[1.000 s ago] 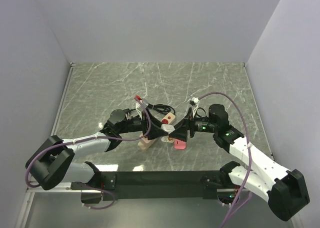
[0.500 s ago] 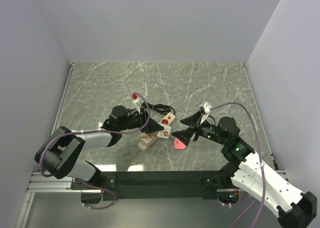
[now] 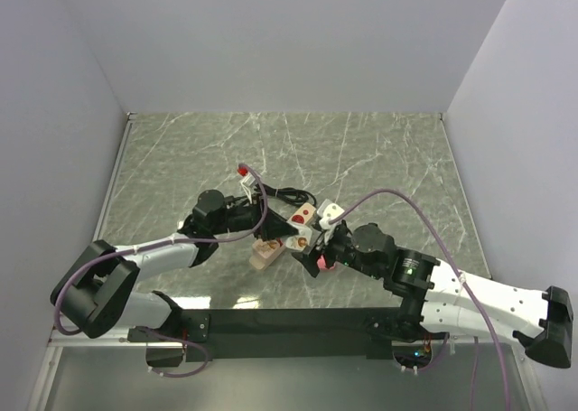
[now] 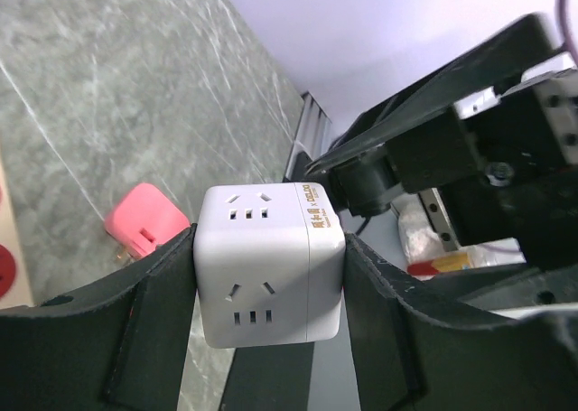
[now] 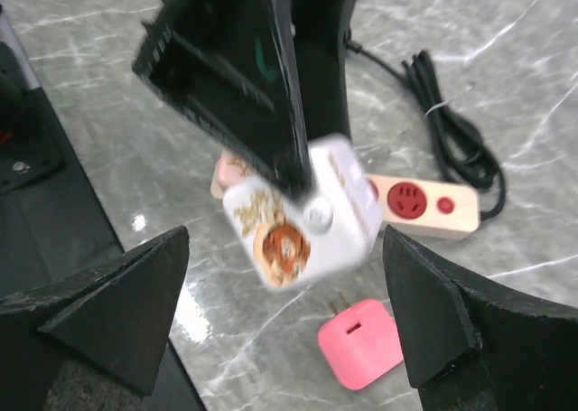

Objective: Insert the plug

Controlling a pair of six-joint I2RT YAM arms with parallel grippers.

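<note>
My left gripper [image 3: 294, 239] is shut on a white cube socket [image 4: 269, 262] and holds it above the table; the cube also shows in the top view [image 3: 299, 240] and the right wrist view [image 5: 302, 212]. A pink plug [image 3: 323, 263] lies on the marble just right of the cube, prongs towards it; it shows in the left wrist view [image 4: 144, 221] and the right wrist view [image 5: 361, 341]. My right gripper [image 5: 287, 241] is open and empty, hovering over the plug and facing the cube.
A wooden power strip [image 5: 423, 203] with a red socket lies behind the cube, its black cable [image 5: 452, 131] coiled further back. A beige block [image 3: 265, 256] lies under the left gripper. The black base rail [image 3: 289, 322] runs along the near edge.
My right arm drew back slightly to the right, then turned and came back left, its open gripper over the pink plug. My left gripper has kept hold of the cube, shifting slightly.
</note>
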